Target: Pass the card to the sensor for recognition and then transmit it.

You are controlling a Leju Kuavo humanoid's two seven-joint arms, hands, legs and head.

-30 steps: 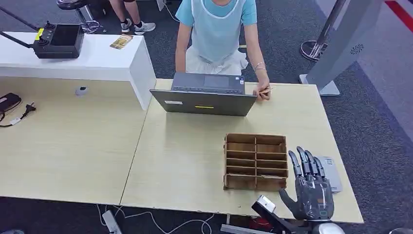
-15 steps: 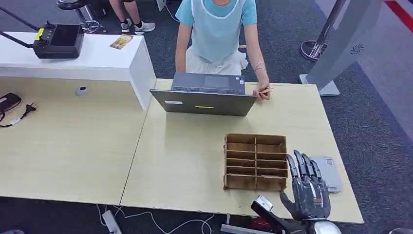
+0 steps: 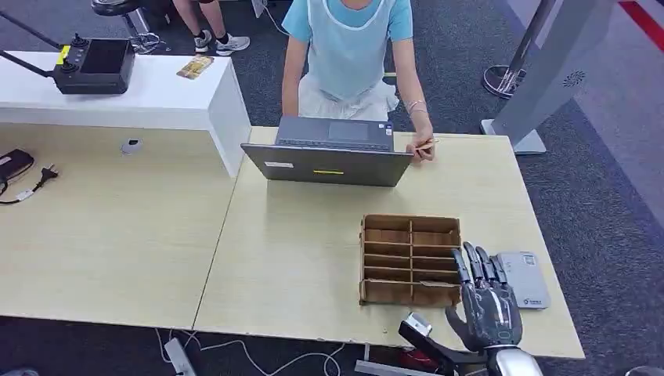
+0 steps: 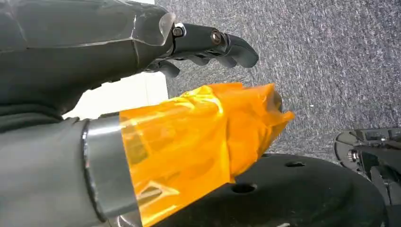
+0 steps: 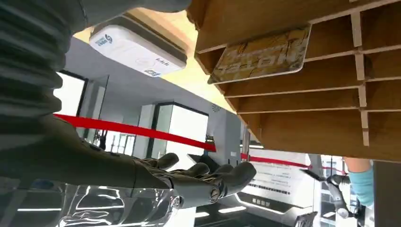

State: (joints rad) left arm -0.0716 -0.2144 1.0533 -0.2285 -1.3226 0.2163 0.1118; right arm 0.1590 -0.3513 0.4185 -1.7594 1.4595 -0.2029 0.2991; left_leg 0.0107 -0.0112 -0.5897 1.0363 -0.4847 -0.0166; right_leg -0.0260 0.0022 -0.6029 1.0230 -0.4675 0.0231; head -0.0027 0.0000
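Card (image 5: 262,54) retrieval had not begun, by my reading: the card stood on edge, leaning, in a near compartment of the wooden rack (image 3: 410,260), its top edge jutting slightly above the rack's dividers, untouched. The right hand (image 3: 484,296) hovered with fingers spread and straight, holding nothing, just beside the rack's near right corner, palm down over the surface (image 3: 297,258). On the hand's other side, close by, sat the grey sensor (image 3: 523,279), flat on the surface and apart from the rack. Everything was left to do: taking the card, showing it to the sensor, and handing it on, probably to the person (image 3: 348,47) seated beyond the laptop (image 3: 329,153).

Room was tight. The hand sat in the narrow gap between rack and sensor, with the surface's near edge just behind it and the right edge not far past the sensor. The left hand (image 4: 142,42) hung low over carpet, fingers loosely curled, empty.
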